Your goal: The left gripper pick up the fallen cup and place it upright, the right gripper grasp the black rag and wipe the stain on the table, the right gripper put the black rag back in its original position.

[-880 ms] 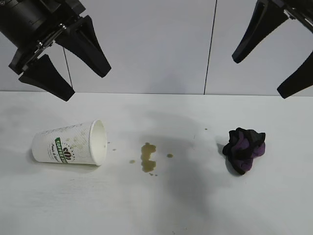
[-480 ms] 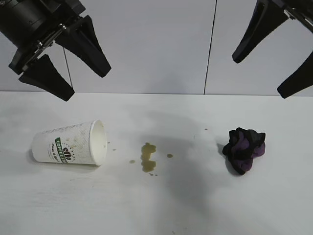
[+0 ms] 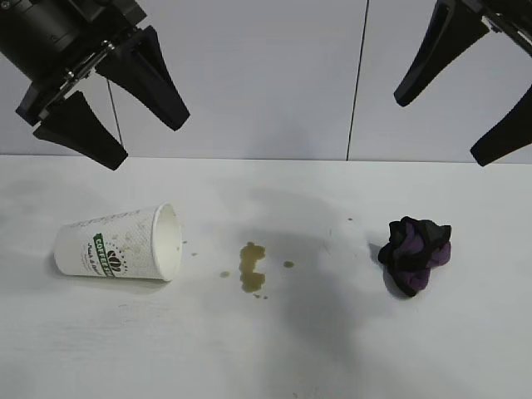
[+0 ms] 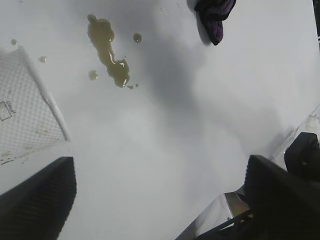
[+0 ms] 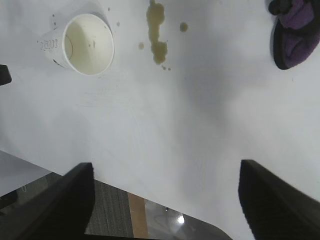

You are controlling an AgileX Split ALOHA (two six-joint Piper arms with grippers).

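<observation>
nothing is started: i hold both arms high above the table (image 3: pixel 274 349), and neither touches anything.

left gripper (image 3: pixel 125 116): wedge fingers spread wide and empty, pointing down and toward the middle of the scene. the paper coffee cup (image 3: pixel 118 243) lies on its side below this claw, a little toward the front edge of the table, well apart from the fingertips. its long axis runs across the exterior view: closed base toward the outer left, open mouth toward the centre and the spill. in the left wrist view the cup's textured wall (image 4: pixel 25 110) sits just beyond one finger, so this arm is plainly the nearer one.

right gripper (image 3: pixel 453 125): long tapered fingers also spread and empty, high over the right side. the black rag (image 3: pixel 416 253), bunched with purple folds showing, lies below it and slightly inward, on the table and untouched.

coffee stain (image 3: pixel 251 266): a small brown puddle with a few droplets, between cup and rag, nearer the cup's mouth, well inward of either claw.

my reading of the coming move: the left claw has to drop down and forward, then close across the cup's wall, fingers square to that left-to-right axis, so the cup can be tipped up onto its base. a grip along the axis would likely slide off the taper.
</observation>
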